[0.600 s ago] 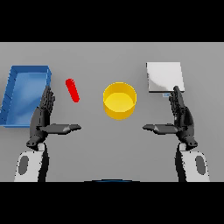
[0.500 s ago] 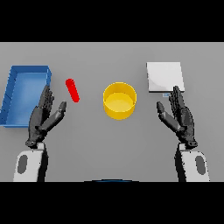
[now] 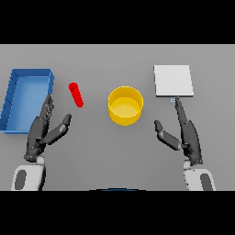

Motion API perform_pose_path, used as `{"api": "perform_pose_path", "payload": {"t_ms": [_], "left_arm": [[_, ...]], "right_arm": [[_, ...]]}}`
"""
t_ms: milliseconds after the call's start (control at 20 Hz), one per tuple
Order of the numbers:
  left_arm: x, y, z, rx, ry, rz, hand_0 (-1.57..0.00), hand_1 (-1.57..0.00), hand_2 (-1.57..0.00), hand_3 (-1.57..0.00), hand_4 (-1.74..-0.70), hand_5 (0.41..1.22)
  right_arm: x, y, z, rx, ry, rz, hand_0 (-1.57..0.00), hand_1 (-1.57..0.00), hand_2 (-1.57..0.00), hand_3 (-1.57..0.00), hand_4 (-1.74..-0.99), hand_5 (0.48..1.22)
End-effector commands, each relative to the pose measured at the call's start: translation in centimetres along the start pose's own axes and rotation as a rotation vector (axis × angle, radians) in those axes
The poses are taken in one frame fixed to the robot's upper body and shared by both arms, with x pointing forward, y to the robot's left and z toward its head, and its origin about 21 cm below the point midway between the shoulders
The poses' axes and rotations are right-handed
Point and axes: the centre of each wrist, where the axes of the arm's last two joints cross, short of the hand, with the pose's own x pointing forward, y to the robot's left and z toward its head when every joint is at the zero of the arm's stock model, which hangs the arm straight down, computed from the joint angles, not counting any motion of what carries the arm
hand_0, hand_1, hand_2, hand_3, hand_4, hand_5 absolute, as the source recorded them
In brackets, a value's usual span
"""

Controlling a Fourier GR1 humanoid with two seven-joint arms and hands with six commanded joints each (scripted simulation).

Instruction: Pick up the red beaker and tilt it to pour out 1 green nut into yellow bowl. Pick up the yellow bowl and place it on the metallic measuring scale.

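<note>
Grey table (image 3: 114, 156) bears unlabelled red beaker (image 3: 75, 94) beside yellow bowl (image 3: 125, 106).

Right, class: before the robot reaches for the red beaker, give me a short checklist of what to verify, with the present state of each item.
1. Red beaker within reach of the left hand: ok, it stands on the table just ahead of that hand, apart from it.
2. Left hand ready to grasp: ok, fingers straight, holding nothing.
3. Beaker upright: ok, it is standing on its base.
4. Green nut inside the beaker: cannot tell, none shows.
5. Yellow bowl ready to receive: ok, it stands open-side up at the table's middle and looks empty.
6. Scale free for the bowl: ok, nothing on it; the right hand is open just below it.
</note>
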Motion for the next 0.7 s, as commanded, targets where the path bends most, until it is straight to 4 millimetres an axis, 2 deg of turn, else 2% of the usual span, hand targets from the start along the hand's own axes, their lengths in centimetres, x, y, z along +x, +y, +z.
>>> {"api": "perform_pose_path", "payload": {"t_ms": [0, 50, 250, 350, 650], "left_arm": [[0.2, -0.1, 0.0, -0.001, 0.004, -0.013, 0.0, 0.0, 0.0, 0.0, -1.1, 0.616], [-0.1, -0.3, 0.0, -0.006, 0.028, -0.024, 0.0, 0.0, 0.0, 0.0, -1.09, 0.613], [-0.7, -0.6, -2.2, -0.027, 0.014, -0.056, 0.0, 0.0, 0.0, 0.0, -1.11, 0.623], [-1.4, -1.2, -3.0, -0.031, 0.014, -0.048, 0.0, 0.0, 0.0, 0.0, -1.13, 0.633], [-2.2, -1.8, -7.1, -0.016, 0.029, -0.06, 0.0, 0.0, 0.0, 0.0, -1.15, 0.63]], "right_arm": [[0.1, 0.0, 0.1, -0.007, -0.001, 0.006, 0.0, 0.0, 0.0, 0.0, -1.112, 0.659], [0.4, -0.1, -0.3, -0.005, -0.005, -0.002, 0.0, 0.0, 0.0, 0.0, -1.12, 0.66], [0.8, -0.4, 0.1, -0.01, -0.005, -0.003, 0.0, 0.0, 0.0, 0.0, -1.13, 0.65], [1.0, -0.3, -0.1, -0.005, -0.001, -0.044, 0.0, 0.0, 0.0, 0.0, -1.16, 0.651], [0.5, -0.7, -0.6, -0.002, 0.003, -0.055, 0.0, 0.0, 0.0, 0.0, -1.222, 0.667]]}}
